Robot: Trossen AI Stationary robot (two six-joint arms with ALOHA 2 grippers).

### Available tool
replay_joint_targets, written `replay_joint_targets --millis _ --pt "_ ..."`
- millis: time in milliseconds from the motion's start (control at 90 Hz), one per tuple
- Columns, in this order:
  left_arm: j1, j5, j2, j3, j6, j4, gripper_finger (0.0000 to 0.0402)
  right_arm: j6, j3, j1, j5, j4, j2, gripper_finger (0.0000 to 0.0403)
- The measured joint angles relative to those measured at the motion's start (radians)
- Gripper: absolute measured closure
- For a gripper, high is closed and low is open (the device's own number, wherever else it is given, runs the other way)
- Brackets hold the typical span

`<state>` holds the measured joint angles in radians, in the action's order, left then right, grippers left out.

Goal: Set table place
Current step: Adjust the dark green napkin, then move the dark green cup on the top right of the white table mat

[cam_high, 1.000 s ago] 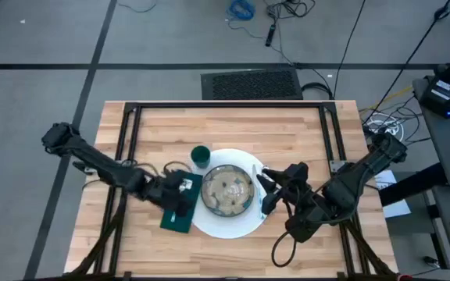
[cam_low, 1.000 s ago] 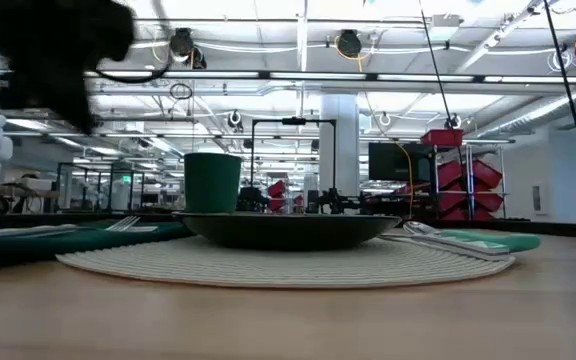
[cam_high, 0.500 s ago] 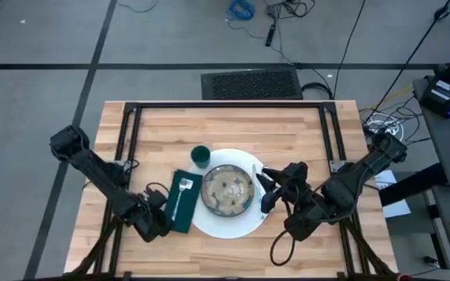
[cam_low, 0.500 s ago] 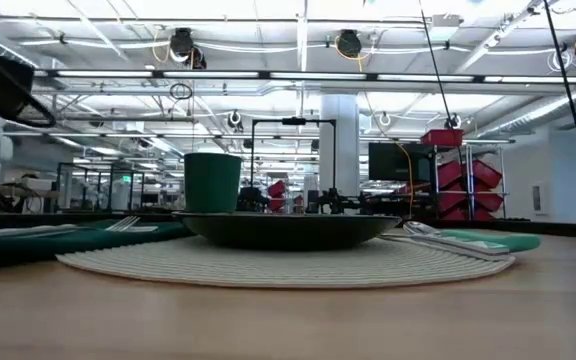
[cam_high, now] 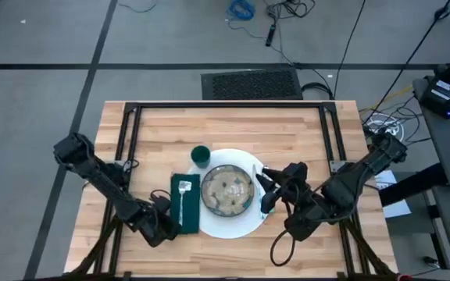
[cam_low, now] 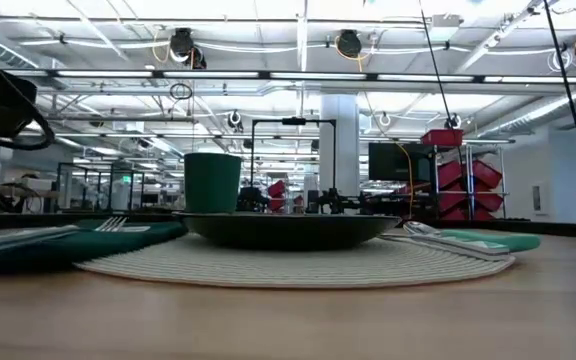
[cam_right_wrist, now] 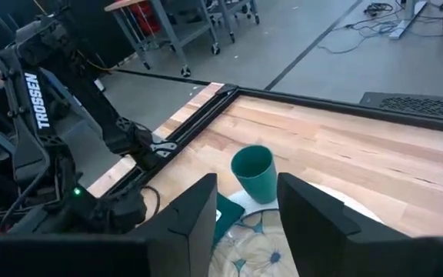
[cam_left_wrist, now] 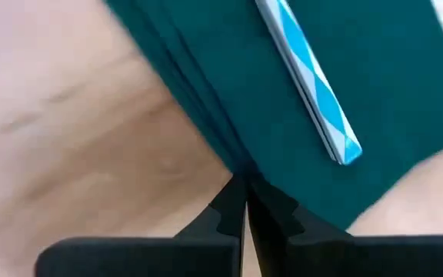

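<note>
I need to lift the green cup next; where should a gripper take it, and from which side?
Grip the green cup across its upper wall, coming down from above. It stands upright and open-topped on the table, beyond the plate, apart from the napkin, so opposite sides look free. The right gripper, open beside the plate, seems well placed; the left gripper is shut at the napkin.

Grey concrete floor (cam_high: 45, 47) is stretching past the desk's far edge, a black ribbed mat (cam_high: 251, 83) lying on it, cables (cam_high: 241, 9) trailing beyond. Ceiling lights (cam_low: 348, 43) are glowing over red shelving (cam_low: 458, 170).
</note>
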<state>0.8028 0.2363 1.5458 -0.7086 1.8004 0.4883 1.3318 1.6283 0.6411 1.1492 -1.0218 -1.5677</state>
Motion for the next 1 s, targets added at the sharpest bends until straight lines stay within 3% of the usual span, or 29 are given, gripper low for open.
replay_joint_targets --millis 256,356,578,678,756,833,1000 --pt "0.009 -0.060 -0.047 -0.001 0.001 0.087 0.0402 -0.011 0.000 0.000 -0.002 0.000 0.000 0.0277" --pt "0.029 -0.073 -0.111 -0.056 0.027 0.221 0.0401 -0.011 0.000 0.000 -0.003 0.000 0.000 0.0277" --pt "0.070 0.029 -0.239 -0.236 0.052 0.609 0.0402 -0.061 0.000 -0.020 -0.019 0.006 0.000 0.0277" --pt "0.089 0.200 -0.279 -0.313 0.025 0.660 0.0402 -0.174 0.000 -0.089 -0.255 0.008 0.000 0.0277" --pt "0.110 0.400 -0.309 -0.367 -0.069 0.618 0.0402 -0.294 0.000 -0.171 -0.483 0.014 -0.016 0.0277" --pt "0.127 0.550 -0.335 -0.396 -0.183 0.546 0.0401 -0.431 0.000 -0.242 -0.633 0.053 -0.046 0.0277" --pt "0.137 0.609 -0.363 -0.399 -0.270 0.416 0.0402 -0.920 0.000 -0.404 -0.841 0.267 -0.114 0.0277"
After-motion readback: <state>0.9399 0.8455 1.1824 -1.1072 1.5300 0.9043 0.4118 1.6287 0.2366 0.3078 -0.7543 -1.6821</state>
